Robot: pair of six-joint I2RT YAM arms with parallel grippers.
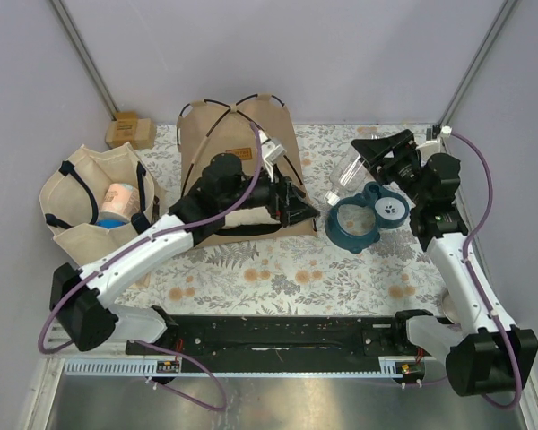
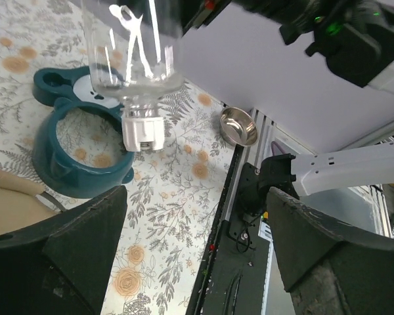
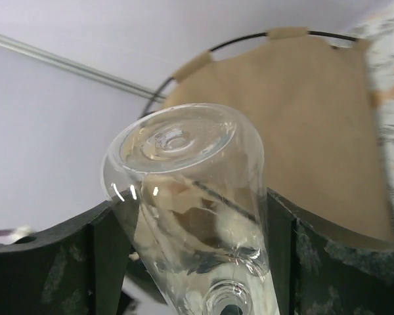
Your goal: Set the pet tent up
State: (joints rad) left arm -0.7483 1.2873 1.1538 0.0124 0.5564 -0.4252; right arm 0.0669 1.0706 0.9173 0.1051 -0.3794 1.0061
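The pet tent (image 1: 238, 134) stands at the back middle of the table, tan canvas with thin dark crossing poles and a small brown label. It also shows in the right wrist view (image 3: 302, 125) behind the bottle. My left gripper (image 1: 298, 204) is just in front of the tent's right side, above a cream pillow (image 1: 247, 219). In the left wrist view the left gripper (image 2: 197, 256) is open and empty. My right gripper (image 1: 369, 159) is shut on a clear plastic bottle (image 3: 197, 216), held neck down above the table to the right of the tent.
A teal double pet bowl (image 1: 363, 219) sits below the bottle (image 2: 134, 65). A beige tote bag (image 1: 99, 202) with dark straps stands at the left. A small brown box (image 1: 130, 133) is at the back left. A steel bowl (image 2: 238, 126) sits near the right edge.
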